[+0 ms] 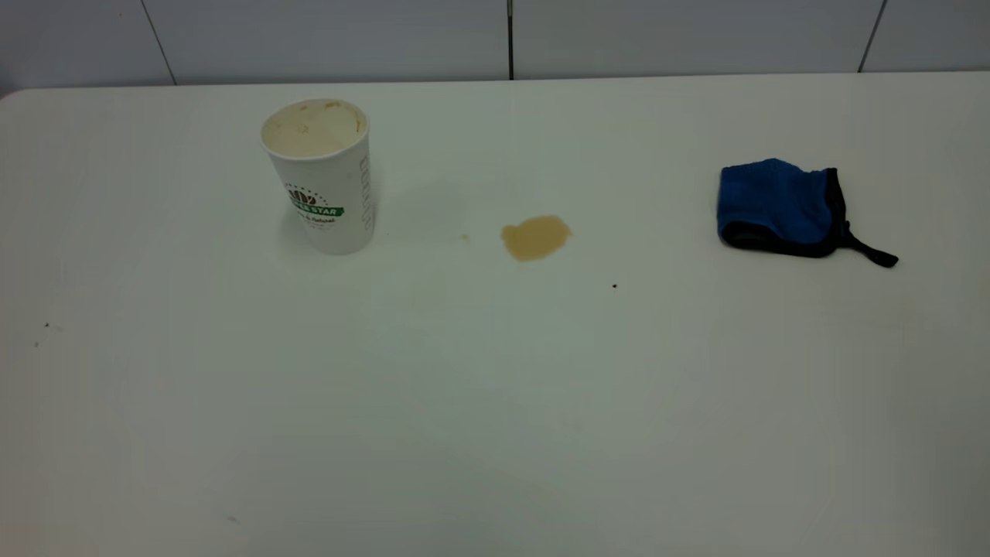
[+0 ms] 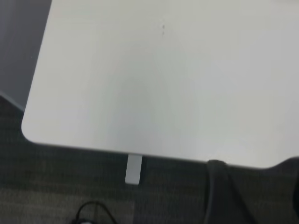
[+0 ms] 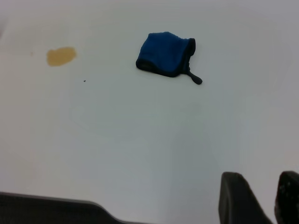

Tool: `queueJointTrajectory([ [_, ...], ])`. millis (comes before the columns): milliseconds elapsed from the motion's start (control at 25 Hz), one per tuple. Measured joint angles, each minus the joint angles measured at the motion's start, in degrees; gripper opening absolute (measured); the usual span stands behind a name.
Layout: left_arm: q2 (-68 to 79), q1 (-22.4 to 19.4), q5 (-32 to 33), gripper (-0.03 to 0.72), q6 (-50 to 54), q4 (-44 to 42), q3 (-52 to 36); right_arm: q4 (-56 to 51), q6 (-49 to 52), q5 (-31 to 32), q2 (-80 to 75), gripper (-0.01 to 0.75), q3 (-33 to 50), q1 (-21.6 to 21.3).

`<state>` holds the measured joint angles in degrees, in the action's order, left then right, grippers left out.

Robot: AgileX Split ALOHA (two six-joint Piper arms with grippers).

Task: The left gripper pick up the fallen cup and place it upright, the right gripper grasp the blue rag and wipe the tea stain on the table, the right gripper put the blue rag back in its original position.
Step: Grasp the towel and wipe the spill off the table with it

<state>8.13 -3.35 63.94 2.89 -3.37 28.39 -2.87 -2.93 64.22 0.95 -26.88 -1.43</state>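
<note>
The white paper cup (image 1: 329, 193) with the green logo stands upright left of the table's (image 1: 495, 402) centre, toward the back, mouth up, inside stained beige. The light-brown tea stain (image 1: 535, 237) lies near the middle, to the cup's right. The blue rag (image 1: 777, 205) lies bunched at the far right, its black strap trailing right. Neither arm shows in the exterior view. My right gripper (image 3: 266, 200) hangs open and empty over bare table, well short of the rag (image 3: 166, 53) and stain (image 3: 60, 56). My left gripper (image 2: 257, 196) is open and empty, off a rounded table corner (image 2: 32, 130).
A tiny dark speck (image 1: 615, 286) sits in front of the stain. A tiled wall (image 1: 510, 39) runs behind the table's far edge. Dark carpet, a pale table support (image 2: 133, 169) and a black cable (image 2: 93, 210) show below the table corner.
</note>
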Motion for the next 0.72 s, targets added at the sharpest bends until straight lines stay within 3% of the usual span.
queueJointTrajectory([
  [520, -9.02, 0.12, 0.28, 0.402, 0.02, 0.00, -0.50, 0.00, 0.00, 0.00, 0.00, 0.238, 0.00, 0.00],
  [720, -9.14, 2.97, 0.37, 0.402, 0.02, 0.05, -0.50, 0.00, 0.00, 0.00, 0.00, 0.238, 0.00, 0.00],
])
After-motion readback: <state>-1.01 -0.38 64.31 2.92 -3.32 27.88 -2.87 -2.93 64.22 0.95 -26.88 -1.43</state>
